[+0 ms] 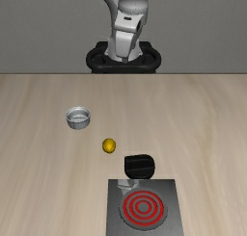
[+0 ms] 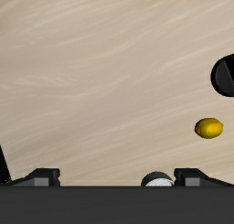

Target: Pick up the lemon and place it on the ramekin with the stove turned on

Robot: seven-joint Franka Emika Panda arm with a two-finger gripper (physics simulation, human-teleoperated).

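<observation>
Pincer (image 2: pixel 119 177): fingers spread wide, nothing gripped. It hangs high above the table (image 1: pixel 39 182), well clear of everything on it.

Ramekin (image 2: pixel 157 180) (image 1: pixel 78 117): small, round, pale grey rim, upright on the bare wood and empty.

Lemon (image 2: pixel 209 128) (image 1: pixel 109 144): lies on the table between the ramekin and a dark rounded object (image 1: pixel 139 165), apart from both. Small, yellow, oval, smooth-skinned, resting on its side. Likely to roll if nudged; a grip across its short axis looks safest.

Stove (image 1: pixel 143 207): beyond the dark object, on the side away from the lemon. Burner rings glow red, so I judge it on.

Progress: the stove part appears done. The lemon part is not begun; fruit untouched, dish empty. Left to do: descend over the lemon, close on it, lift, carry it to the ramekin, release.
</observation>
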